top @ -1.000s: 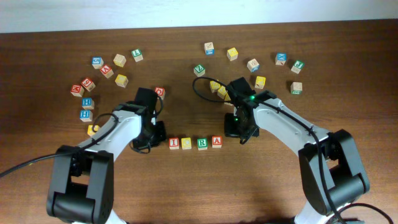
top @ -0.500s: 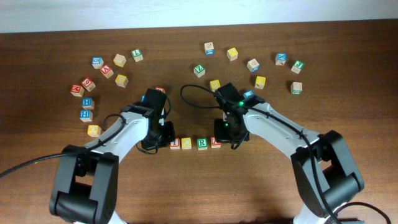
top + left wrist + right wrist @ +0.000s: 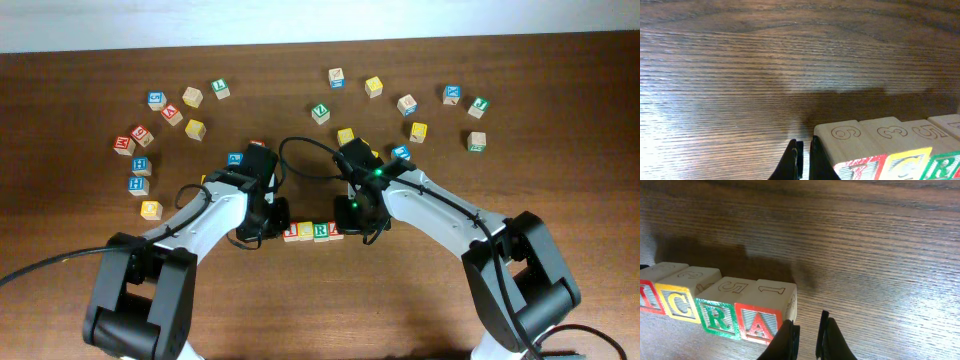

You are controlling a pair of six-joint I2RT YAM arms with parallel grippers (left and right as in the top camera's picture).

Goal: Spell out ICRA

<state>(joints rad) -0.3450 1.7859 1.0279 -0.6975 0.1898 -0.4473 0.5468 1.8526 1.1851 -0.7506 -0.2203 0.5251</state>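
at the near middle of the wooden table (image 3: 400, 300), four letter cubes stand in one tight row, side against side: red i cube (image 3: 291, 232), yellow c cube (image 3: 306, 232), green r cube (image 3: 321, 231), red a cube (image 3: 337, 230), reading icra from the robot's left to its right. the left gripper (image 3: 272, 225) sits low at the row's left end, its fingers drawn together with nothing between them. in the left wrist view one finger (image 3: 818, 161) lies against the i cube's outer side. the right gripper (image 3: 350, 222) is at the opposite end, its pincer likewise closed and empty. one of its fingers (image 3: 788, 336) is just beside the a cube; whether it touches i cannot tell. the cubes' far sides carry engraved numbers. other letter cubes (image 3: 195, 129) lie scattered across the far half of the table, well apart from the row.
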